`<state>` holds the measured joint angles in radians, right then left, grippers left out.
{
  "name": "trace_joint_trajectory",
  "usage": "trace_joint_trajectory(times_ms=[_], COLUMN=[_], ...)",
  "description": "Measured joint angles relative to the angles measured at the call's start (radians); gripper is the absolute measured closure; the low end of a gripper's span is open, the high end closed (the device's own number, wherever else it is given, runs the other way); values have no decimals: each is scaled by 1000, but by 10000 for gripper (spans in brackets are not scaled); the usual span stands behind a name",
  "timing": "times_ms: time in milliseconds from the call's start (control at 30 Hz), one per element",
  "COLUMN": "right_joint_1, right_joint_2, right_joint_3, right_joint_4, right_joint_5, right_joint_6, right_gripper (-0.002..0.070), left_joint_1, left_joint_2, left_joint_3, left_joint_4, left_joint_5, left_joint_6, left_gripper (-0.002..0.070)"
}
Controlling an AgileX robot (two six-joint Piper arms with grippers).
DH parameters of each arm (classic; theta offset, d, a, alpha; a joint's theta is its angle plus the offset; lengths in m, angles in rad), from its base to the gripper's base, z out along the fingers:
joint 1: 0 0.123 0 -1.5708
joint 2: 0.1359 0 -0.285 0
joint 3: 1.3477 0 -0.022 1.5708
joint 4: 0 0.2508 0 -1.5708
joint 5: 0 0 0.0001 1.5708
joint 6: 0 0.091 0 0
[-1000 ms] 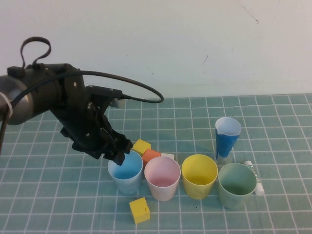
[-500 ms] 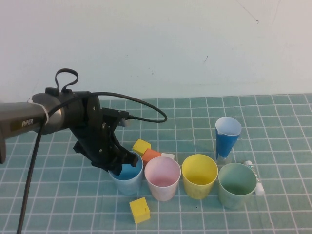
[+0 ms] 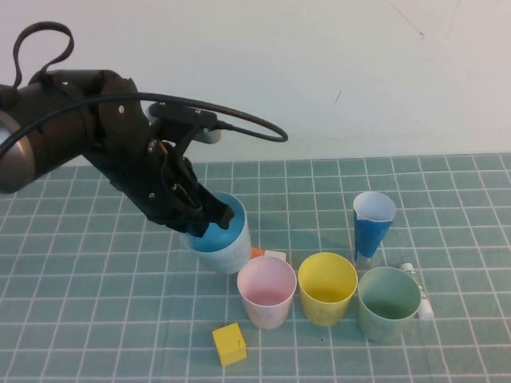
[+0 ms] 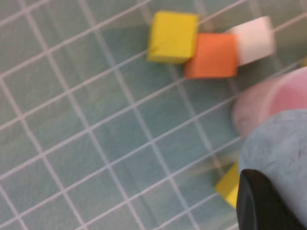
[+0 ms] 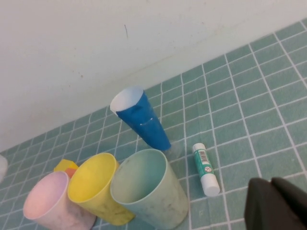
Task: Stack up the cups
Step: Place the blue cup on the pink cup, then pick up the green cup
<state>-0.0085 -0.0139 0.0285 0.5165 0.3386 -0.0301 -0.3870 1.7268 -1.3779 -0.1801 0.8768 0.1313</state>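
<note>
Light blue cup (image 3: 217,236) tilted, mouth up-left, rim clenched by left pincer (image 3: 201,217), right pincer (image 5: 276,203) clenched, parked.

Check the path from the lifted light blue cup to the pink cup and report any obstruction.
Nothing visible blocks it. The left claw, shut on the light blue cup, holds it raised just left of the pink cup, whose mouth is open. The right claw stays parked in the air, away from the green cup.

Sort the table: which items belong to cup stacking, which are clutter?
Job:
- light blue cup, held off the table by left end effector
- pink cup
- yellow cup
- pale green cup

Clutter:
- dark blue cone cup
- yellow cube
- glue stick

Right end effector: shut, parked.
</note>
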Motion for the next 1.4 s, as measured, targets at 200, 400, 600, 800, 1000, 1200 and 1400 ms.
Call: trace_joint_trajectory(times_ms=[200,400,600,800,1000,1200,1400], right_joint_1=[0,0,0,0,0,0,0], right_joint_2=[0,0,0,0,0,37,306], right_joint_3=[0,0,0,0,-8,-187,-425], right_joint_4=[0,0,0,2,23,2,-71], right_joint_5=[0,0,0,-7,-1,81,222], right_joint_6=[-4,-4,-7,-19,-45,-204,-356], right_gripper=[679,679,679,679,678,678,679], left_joint_1=[-94,-125,-125,-125,-125,-125,-125], left_joint_2=[-4,77,162,207,186,64,-126], left_joint_3=[-13,-22,-59,-66,-87,-82,45], left_joint_4=[8,12,63,69,127,223,234], left_joint_5=[-13,-85,-74,-74,-78,-51,-98], left_joint_6=[8,-11,-62,-76,-140,-181,-190], left_gripper=[662,662,655,506,414,561,664])
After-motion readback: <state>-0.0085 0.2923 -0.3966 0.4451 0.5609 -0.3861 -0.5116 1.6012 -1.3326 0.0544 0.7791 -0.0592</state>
